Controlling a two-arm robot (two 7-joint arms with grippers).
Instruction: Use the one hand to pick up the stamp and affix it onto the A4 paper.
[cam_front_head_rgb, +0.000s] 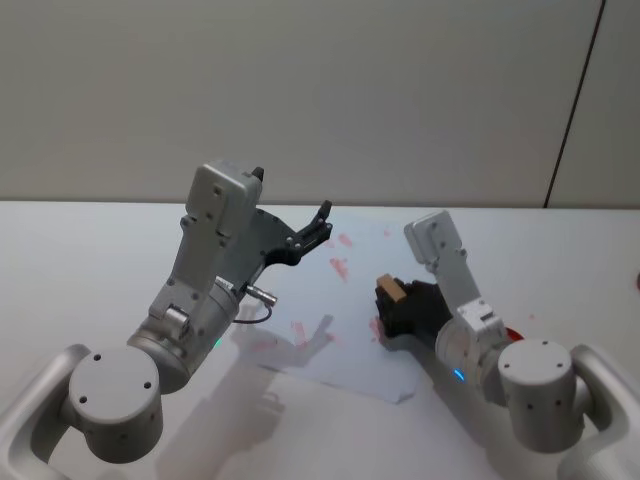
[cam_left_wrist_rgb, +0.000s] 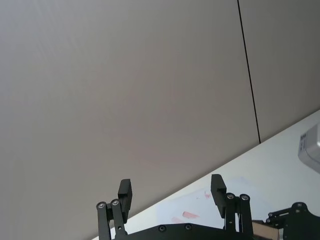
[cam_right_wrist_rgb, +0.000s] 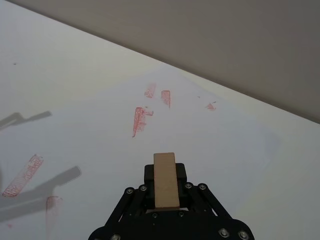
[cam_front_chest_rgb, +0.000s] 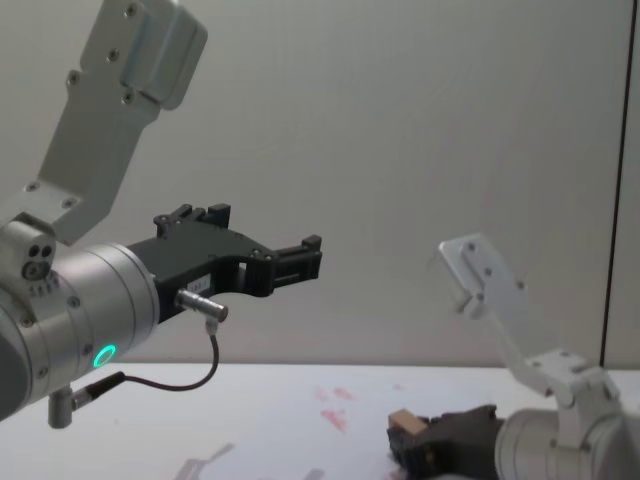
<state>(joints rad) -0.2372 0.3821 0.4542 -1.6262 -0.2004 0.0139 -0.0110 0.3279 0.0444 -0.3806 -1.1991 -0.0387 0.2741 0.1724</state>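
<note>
right gripper (cam_front_head_rgb: 388, 300) has its fingers clamped on the stamp (cam_right_wrist_rgb: 165, 180), low over the right part of the a4 paper (cam_right_wrist_rgb: 210, 140) on the counter (cam_front_head_rgb: 90, 250). red marks (cam_right_wrist_rgb: 140, 120) are too smudged to read. left gripper (cam_left_wrist_rgb: 170, 192) hangs high, fingers spread.

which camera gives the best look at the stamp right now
The right wrist view: the stamp sits centred, its face plainly visible, clamped in the right gripper. The head view shows it small, the chest view low and from the side, and the left wrist view a tan sliver at the edge.
</note>
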